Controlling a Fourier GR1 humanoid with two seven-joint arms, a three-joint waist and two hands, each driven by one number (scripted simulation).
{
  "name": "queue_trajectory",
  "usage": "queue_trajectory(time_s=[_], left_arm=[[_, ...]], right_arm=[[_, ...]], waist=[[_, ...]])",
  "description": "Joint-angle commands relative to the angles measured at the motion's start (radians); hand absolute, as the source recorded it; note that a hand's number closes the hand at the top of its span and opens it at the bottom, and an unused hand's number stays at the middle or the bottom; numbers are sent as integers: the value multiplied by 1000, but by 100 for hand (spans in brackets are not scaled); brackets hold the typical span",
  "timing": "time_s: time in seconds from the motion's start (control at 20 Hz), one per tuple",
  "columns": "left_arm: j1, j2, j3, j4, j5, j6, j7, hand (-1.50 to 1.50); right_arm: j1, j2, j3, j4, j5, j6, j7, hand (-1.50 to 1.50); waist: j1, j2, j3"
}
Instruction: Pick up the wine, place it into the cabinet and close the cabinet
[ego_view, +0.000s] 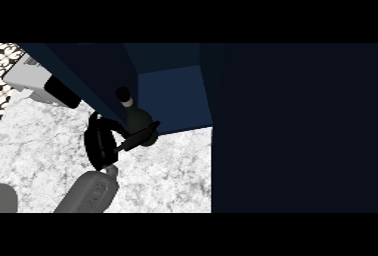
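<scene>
The wine bottle (135, 116) is dark, with a pale band on its neck and a black cap. It leans at the front lip of the open dark blue cabinet (173, 92), cap pointing into the opening. My right hand (100, 142) is black and comes up from a grey forearm at the lower left. Its fingers (140, 136) curl round the bottle's lower body and leave the base showing. Of my left arm only a grey piece (4, 197) shows at the lower left edge; its hand is out of view.
A wide dark door panel (295, 130) fills the right half of the view. The cabinet's slanted side panel (77, 75) runs just left of the bottle. A white appliance (29, 75) stands at the back left on the speckled white counter (170, 175).
</scene>
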Motion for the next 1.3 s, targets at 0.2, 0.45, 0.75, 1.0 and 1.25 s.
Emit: queue_trajectory(time_s=[0.2,0.45,0.75,1.0,1.25], left_arm=[[-237,-116,-25,115,20,-142,70,-150],[-251,-139,-20,59,65,-142,76,-150],[-256,-169,-19,15,96,-97,41,-150],[-251,-176,-23,-30,170,-57,9,-150],[-245,-177,-18,-114,272,-54,-20,-150]], right_arm=[[1,4,12,-24,-56,-8,27,-150],[9,0,7,-18,-54,-3,24,-150],[16,-1,20,-47,-45,-14,40,-150],[24,13,36,-43,-23,-31,42,-150],[28,-6,10,-57,-44,-30,49,-150]], waist=[[-24,34,-28],[-15,27,-28],[6,19,-30],[26,13,-31],[39,7,-32]])
